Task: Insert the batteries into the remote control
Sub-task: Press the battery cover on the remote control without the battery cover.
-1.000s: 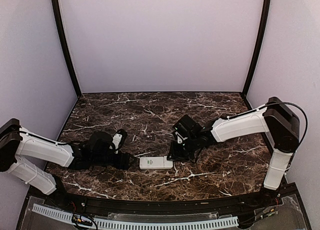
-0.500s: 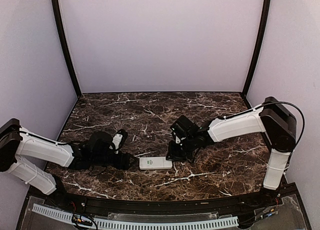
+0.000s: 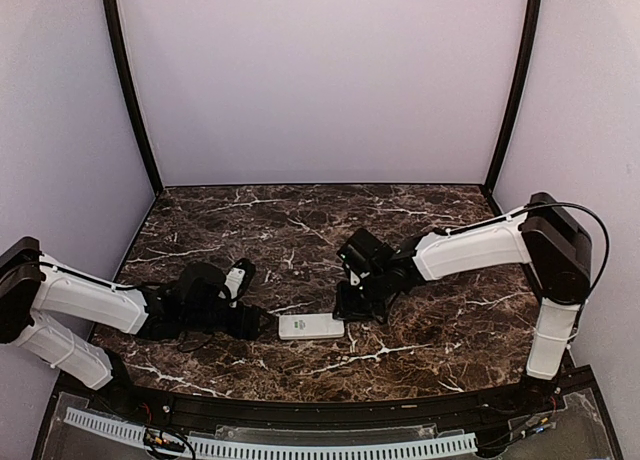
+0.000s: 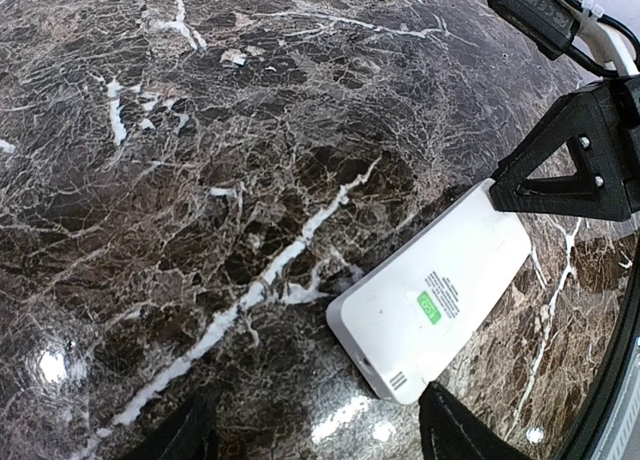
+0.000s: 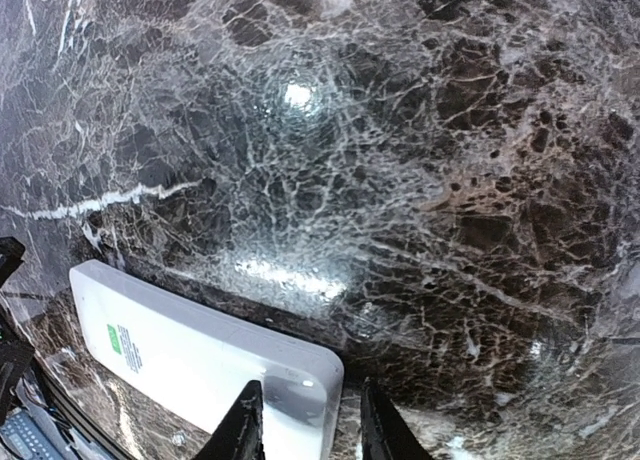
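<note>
the remote control (image 3: 311,326) is lying label side up on the marble table (image 3: 300,230), its long axis running left to right between my two grippers. my right gripper (image 5: 310,388) is nearer, hovering over its right end with jaws narrowly parted, pinching nothing. my left gripper (image 4: 315,412) is sitting spread wide just off the left end. no batteries are showing.

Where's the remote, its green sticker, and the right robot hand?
remote control (image 3: 312,326): top view, middle of its white body.
green sticker (image 4: 428,307): left wrist view, sticker's centre.
right gripper (image 5: 310,386): right wrist view, between its fingertips.
</note>
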`<state>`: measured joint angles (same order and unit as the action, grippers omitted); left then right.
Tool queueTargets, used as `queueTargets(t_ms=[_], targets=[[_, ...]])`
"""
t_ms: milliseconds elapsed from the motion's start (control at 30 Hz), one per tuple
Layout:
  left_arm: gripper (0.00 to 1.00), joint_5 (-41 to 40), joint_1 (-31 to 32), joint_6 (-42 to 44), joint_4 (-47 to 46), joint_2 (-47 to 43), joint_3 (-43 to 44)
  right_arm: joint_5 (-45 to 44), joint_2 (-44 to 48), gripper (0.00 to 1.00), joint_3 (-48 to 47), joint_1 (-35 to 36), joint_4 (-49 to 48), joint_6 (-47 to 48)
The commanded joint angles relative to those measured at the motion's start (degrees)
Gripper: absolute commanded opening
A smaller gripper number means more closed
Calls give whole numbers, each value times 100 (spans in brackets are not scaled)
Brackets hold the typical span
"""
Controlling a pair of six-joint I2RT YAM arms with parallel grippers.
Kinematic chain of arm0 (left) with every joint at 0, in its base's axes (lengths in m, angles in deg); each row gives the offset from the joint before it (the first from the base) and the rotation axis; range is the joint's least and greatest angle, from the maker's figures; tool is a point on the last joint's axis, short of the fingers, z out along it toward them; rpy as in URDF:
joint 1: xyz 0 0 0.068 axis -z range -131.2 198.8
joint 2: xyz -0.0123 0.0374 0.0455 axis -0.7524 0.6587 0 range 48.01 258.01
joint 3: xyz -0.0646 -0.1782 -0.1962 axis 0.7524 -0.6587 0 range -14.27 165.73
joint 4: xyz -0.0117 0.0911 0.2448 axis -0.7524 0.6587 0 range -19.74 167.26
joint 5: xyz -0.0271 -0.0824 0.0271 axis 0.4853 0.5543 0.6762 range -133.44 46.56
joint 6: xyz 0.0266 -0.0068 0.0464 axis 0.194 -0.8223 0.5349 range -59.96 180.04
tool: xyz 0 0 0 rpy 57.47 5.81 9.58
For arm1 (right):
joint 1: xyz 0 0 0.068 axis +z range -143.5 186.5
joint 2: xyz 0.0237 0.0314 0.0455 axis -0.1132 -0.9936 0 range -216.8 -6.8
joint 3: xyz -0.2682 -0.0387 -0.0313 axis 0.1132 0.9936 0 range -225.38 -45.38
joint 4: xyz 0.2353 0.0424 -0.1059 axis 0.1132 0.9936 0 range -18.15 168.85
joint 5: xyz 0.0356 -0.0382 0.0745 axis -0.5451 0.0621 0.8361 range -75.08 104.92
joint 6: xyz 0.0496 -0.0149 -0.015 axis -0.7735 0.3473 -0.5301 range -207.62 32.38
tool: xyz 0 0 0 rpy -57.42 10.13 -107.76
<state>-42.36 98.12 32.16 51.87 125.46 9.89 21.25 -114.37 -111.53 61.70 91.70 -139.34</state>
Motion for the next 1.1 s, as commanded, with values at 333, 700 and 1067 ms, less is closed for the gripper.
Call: queueTargets(t_ms=[333,700,1067], targets=[[42,-271,-28,-205,292,-82,-137,-819,641,8,-268,-13,1460,117],[4,54,-32,-172,612,704,342,-885,-71,0,-451,89,1716,-48],[0,213,-30,-118,605,963,455,-836,-433,0,-573,265,1750,-83]])
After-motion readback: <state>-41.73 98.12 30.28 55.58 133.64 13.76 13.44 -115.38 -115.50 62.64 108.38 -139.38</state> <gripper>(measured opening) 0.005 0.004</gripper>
